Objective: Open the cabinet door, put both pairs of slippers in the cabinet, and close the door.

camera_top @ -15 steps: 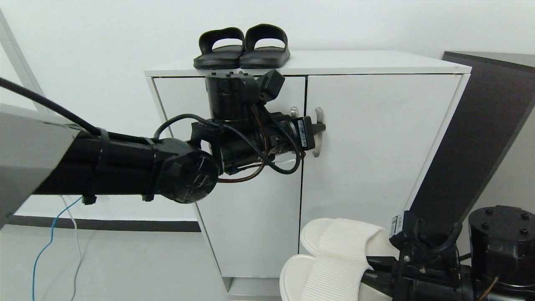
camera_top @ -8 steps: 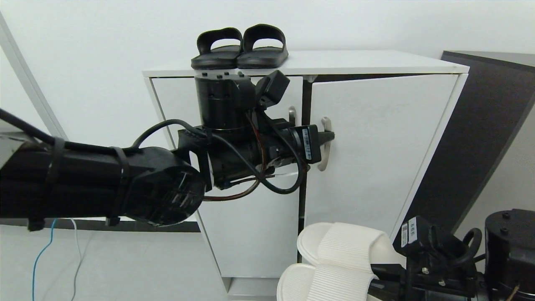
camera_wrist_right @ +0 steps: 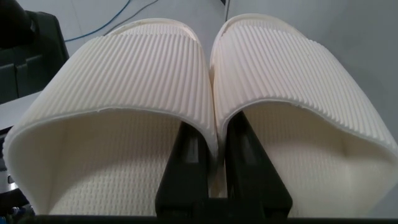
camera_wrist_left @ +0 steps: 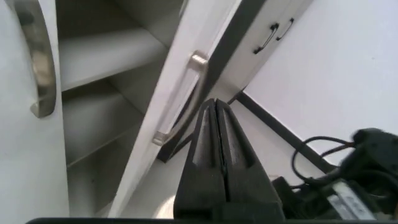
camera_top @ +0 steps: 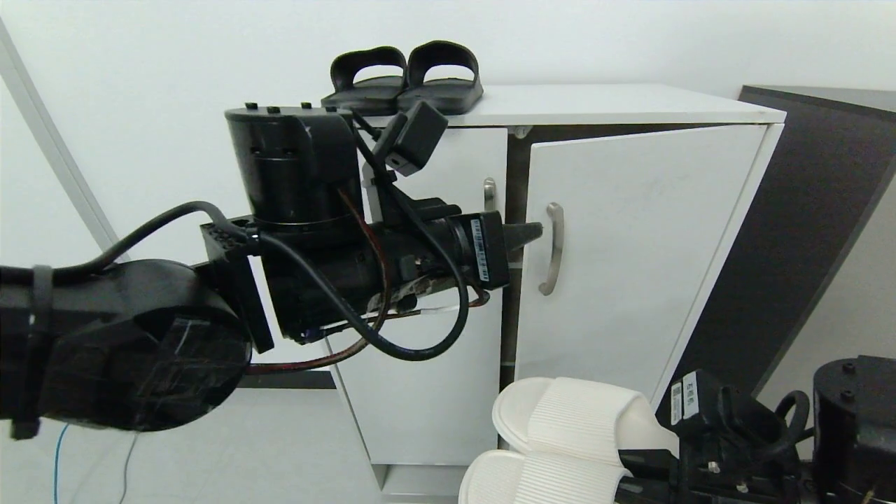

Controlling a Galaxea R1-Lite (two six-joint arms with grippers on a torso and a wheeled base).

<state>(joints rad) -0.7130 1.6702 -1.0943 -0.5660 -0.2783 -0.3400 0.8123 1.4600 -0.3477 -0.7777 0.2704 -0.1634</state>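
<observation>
Door (camera_top: 630, 252), right-hand leaf of the cabinet (camera_top: 630, 101): status ajar. One second ago it sat flush with the left door (camera_top: 420, 392). It has since swung out on its hinge, and a dark gap (camera_top: 516, 210) now runs down its free edge.

Left gripper (camera_top: 532, 233): a second ago it was engaged on the handle (camera_top: 553, 248). It has now drawn back and sits just at 9 o'clock of the handle, apart from it. In the left wrist view the fingers (camera_wrist_left: 205, 149) are pressed flat together with nothing between them.

Right gripper (camera_wrist_right: 216, 143): clamped on the white slippers (camera_top: 560, 441), one finger under each strap, with the adjoining side walls pinched between them. This pair hangs at 5 o'clock in the head view, below the door.

Black slippers (camera_top: 406, 80): on the cabinet top at 12 o'clock, untouched.

Assessment: the opening step has started but is not complete. The gap looks too narrow to admit a pair, so the door probably needs to swing wider before loading.
</observation>
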